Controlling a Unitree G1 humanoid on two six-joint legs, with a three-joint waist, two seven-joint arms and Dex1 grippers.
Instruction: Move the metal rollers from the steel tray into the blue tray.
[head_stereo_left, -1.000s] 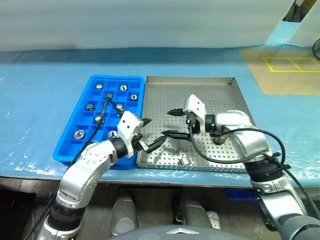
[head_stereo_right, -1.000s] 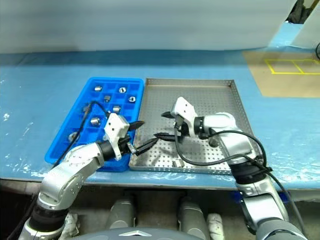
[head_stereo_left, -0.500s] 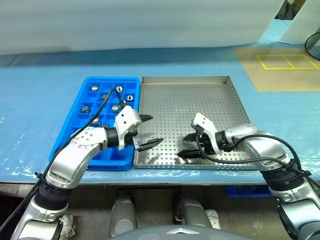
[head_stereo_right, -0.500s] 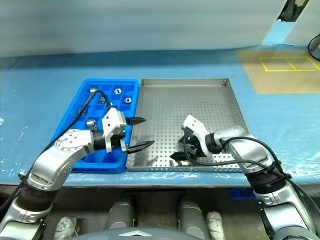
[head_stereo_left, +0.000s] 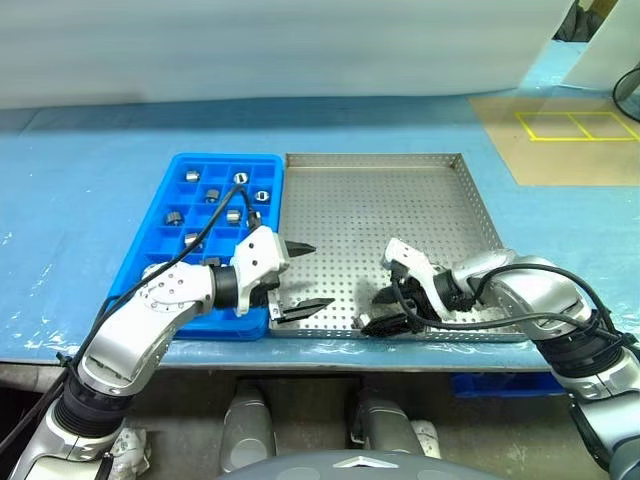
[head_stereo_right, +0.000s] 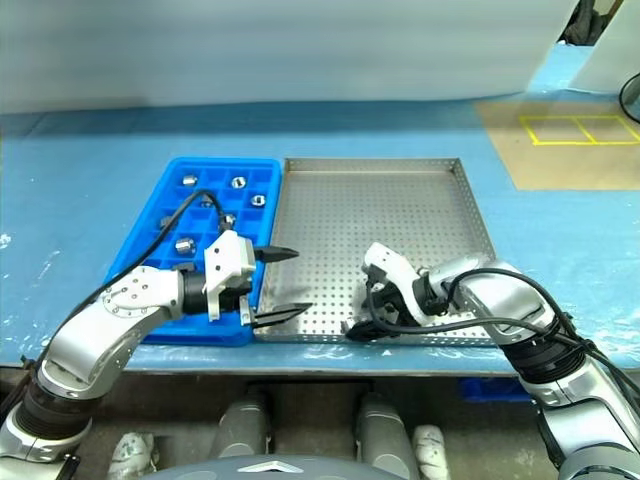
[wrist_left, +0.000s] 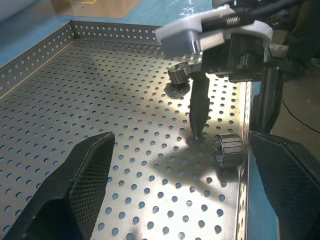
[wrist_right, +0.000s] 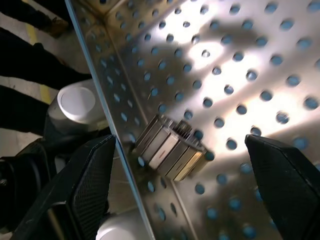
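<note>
Pale blue table covering (head_stereo_left: 80, 200); we noted steel tray (head_stereo_left: 400, 200) beside blue tray (head_stereo_left: 165, 290). Right gripper (head_stereo_left: 383, 310), jaws spread, hung over a metal roller (wrist_right: 170, 147) at the near rim. Left gripper (head_stereo_left: 305, 278) spread, empty.

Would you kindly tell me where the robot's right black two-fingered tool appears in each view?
Left eye view: right tool, open, over the front rim of the square perforated steel tray.
Right eye view: same spot, lower centre.
Left wrist view: upper right, one finger pointing down at the tray floor.
Right wrist view: its fingers rise at both lower corners.
Shared landmark: the small shiny metal roller against that front rim.
</note>
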